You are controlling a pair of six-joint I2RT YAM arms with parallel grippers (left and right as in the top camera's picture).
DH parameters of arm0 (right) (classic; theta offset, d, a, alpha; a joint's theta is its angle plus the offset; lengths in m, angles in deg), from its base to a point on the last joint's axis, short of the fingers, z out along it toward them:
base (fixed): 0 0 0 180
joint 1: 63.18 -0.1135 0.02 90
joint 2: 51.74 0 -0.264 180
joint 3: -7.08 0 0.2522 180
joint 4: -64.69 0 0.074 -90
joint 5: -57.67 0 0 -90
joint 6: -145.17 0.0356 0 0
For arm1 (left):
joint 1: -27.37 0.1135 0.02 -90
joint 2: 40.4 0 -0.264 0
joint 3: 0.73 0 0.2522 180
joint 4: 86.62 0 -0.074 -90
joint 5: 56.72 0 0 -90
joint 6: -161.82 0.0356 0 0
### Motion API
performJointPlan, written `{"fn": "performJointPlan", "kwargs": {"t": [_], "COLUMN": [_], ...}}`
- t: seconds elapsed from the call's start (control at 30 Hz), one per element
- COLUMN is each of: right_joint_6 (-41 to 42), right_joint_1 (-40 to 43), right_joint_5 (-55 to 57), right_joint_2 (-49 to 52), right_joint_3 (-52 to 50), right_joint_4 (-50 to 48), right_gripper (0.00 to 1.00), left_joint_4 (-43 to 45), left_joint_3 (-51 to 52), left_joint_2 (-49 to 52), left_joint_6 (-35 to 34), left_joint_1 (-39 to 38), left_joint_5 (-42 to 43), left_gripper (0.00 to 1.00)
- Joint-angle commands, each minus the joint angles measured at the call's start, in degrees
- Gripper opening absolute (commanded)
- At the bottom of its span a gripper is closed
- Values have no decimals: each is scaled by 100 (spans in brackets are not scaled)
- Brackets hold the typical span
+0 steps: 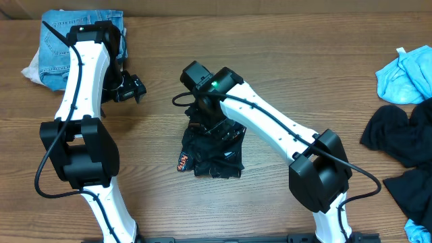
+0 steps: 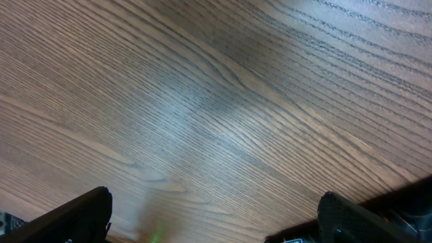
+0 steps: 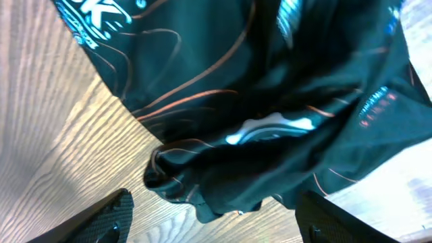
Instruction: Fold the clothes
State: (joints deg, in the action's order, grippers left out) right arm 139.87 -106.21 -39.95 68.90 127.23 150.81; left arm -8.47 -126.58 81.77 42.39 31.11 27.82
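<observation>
Jersey position: the black jersey (image 1: 212, 154) lies bundled at the middle of the table (image 1: 297, 61), between the two arms.
Right gripper: we find the right gripper (image 1: 208, 125) above the bundle's far edge with its jaws spread, clamping nothing. The cloth lies directly beneath it.
Left gripper: the left gripper (image 1: 129, 88) is fully spread over bare wood, well apart on the jersey's left.
Long axis: the bundle is roughly square and we read no clear axis.
Nearer arm: the right; we judge that the next grasp falls to it.
</observation>
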Motion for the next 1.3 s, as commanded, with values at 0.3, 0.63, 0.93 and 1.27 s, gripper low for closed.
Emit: {"fn": "performJointPlan", "kwargs": {"t": [0.3,0.63,0.93,1.27], "right_joint_6": [538,483,470,136], "right_joint_1": [-280,-293,-98,-50], "right_joint_5": [-166,-7,774,1246], "right_joint_2": [621,715,710,710], "right_joint_3": [-31,-31,-31,-31], "right_joint_4": [57,181,1622,2459], "right_gripper": [81,64,23,4], "left_joint_4": [-50,-55,-50,-55], "left_joint_3": [11,11,11,11], "left_joint_2": [-46,-46,-46,-46], "left_joint_6": [116,118,181,210], "left_joint_1": [-11,-11,-11,-11], "left_joint_5": [-70,-72,-70,-70], "left_gripper": [100,100,100,100]}}
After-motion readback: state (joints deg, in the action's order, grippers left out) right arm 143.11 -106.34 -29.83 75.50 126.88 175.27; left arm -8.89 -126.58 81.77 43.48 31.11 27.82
